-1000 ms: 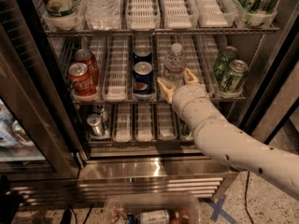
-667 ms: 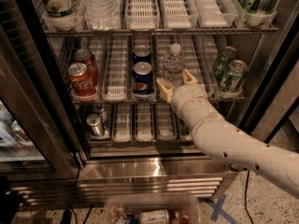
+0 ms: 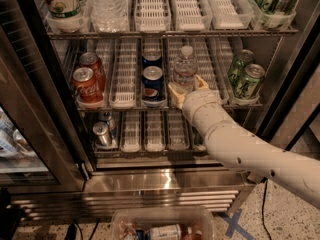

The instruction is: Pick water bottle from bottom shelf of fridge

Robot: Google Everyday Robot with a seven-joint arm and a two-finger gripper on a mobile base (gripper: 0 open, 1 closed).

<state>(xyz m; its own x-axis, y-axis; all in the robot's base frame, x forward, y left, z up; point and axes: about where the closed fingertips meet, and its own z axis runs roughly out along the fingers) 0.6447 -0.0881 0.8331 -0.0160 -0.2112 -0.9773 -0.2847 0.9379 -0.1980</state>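
Note:
The water bottle (image 3: 185, 66), small, clear and ribbed with a white cap, stands upright in a white lane tray on the middle visible wire shelf of the fridge (image 3: 165, 179). My gripper (image 3: 186, 86) reaches in from the lower right on a pale segmented arm. Its tan fingers (image 3: 174, 90) sit against either side of the bottle's lower body, closing on it. The bottle's base is hidden behind the gripper.
Red cola cans (image 3: 85, 83) stand at the left and blue Pepsi cans (image 3: 152, 80) right beside the bottle. Green cans (image 3: 247, 77) are at the right. Silver cans (image 3: 103, 132) sit on the lowest shelf. A bigger clear bottle (image 3: 106, 5) stands above. A plastic bin (image 3: 161, 227) lies on the floor.
The arm and the bottle have stayed in place. The fingers look slightly closer together around the bottle.

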